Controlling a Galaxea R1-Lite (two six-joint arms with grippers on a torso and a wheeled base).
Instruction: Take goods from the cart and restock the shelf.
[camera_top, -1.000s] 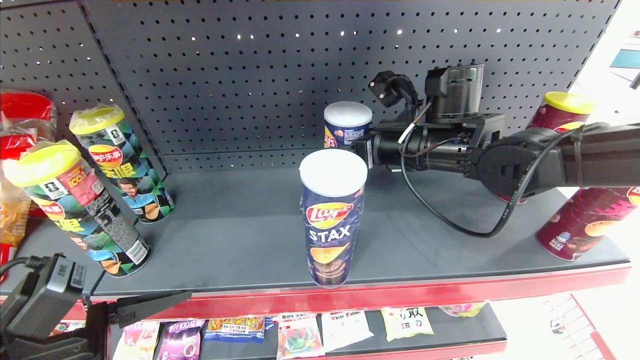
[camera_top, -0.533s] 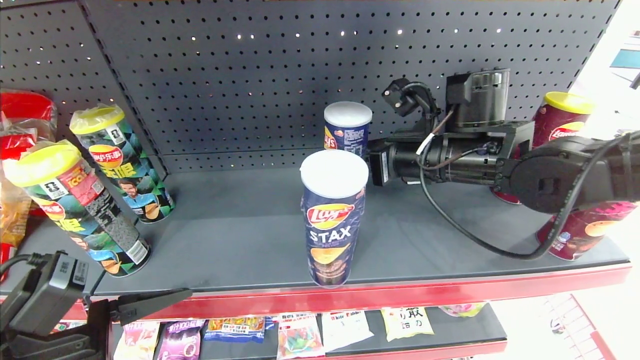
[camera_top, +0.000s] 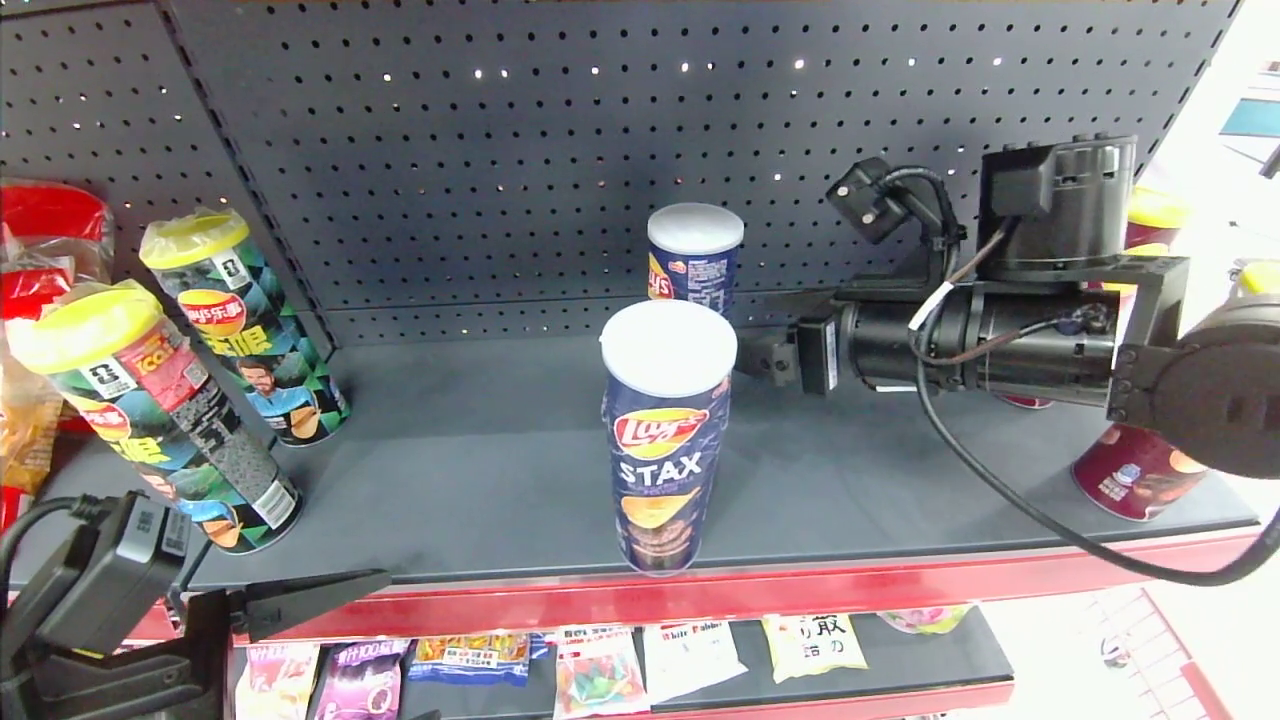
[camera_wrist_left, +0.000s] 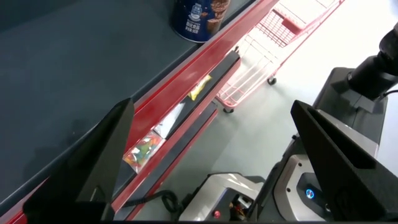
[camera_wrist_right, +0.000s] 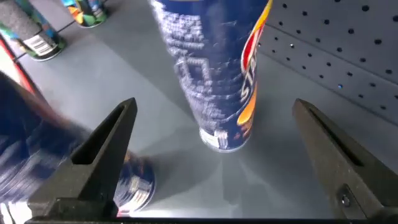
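The left gripper (camera_wrist_left: 211, 106), fingers spread and empty, hangs below the red front edge of a grey shelf (camera_top: 480, 460), with a red cart (camera_wrist_left: 273, 37) on the aisle floor nearby. A blue chip can (camera_top: 665, 440) stands at the shelf's edge. Behind it the right gripper (camera_wrist_right: 214, 102), likewise spread and empty, points at a second blue can (camera_top: 694, 255) standing against the pegboard (camera_top: 450, 150).

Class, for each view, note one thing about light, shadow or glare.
Head view: light shines through holes in the pegboard, and the floor at the right is washed out. Right wrist view: a pale sheen on the shelf by the blue can. Left wrist view: bright floor, darker shelf.
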